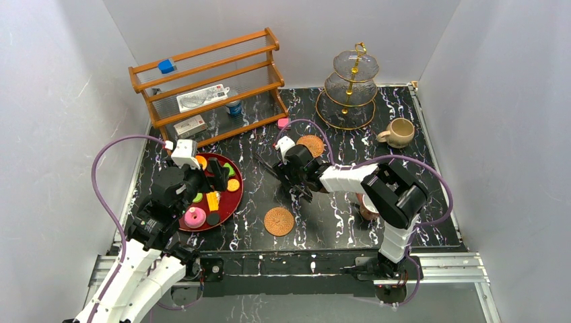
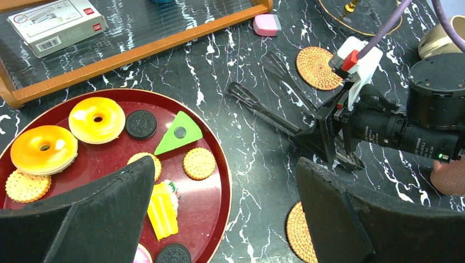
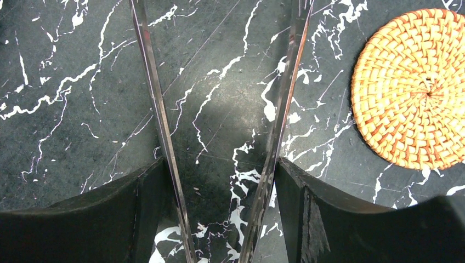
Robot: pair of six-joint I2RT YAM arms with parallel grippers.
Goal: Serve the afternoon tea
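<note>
A dark red tray (image 1: pixel 240 195) holds the pastries: pink donut (image 1: pixel 195 217), green wedge (image 2: pixel 178 133), orange cookies (image 2: pixel 198 163), yellow piece (image 2: pixel 162 211), black disc (image 2: pixel 141 124) and two orange donuts (image 2: pixel 97 119). My left gripper (image 2: pixel 225 170) is open and empty, hovering over the tray's right rim. My right gripper (image 3: pixel 219 170) is shut on metal tongs (image 3: pixel 153 98), whose arms stay spread and point left over the table (image 2: pixel 263 107). One woven coaster (image 1: pixel 279 221) lies near the front, another (image 3: pixel 411 93) beside the right gripper. The beige mug (image 1: pixel 398 132) stands far right. The pinkish-brown cup (image 1: pixel 367 210) is mostly hidden behind the right arm.
A three-tier glass stand (image 1: pixel 350 87) is at the back right. A wooden rack (image 1: pixel 209 87) at the back left holds white boxes, a blue can and a blue cube. A pink block (image 2: pixel 267 24) lies by the rack's front rail.
</note>
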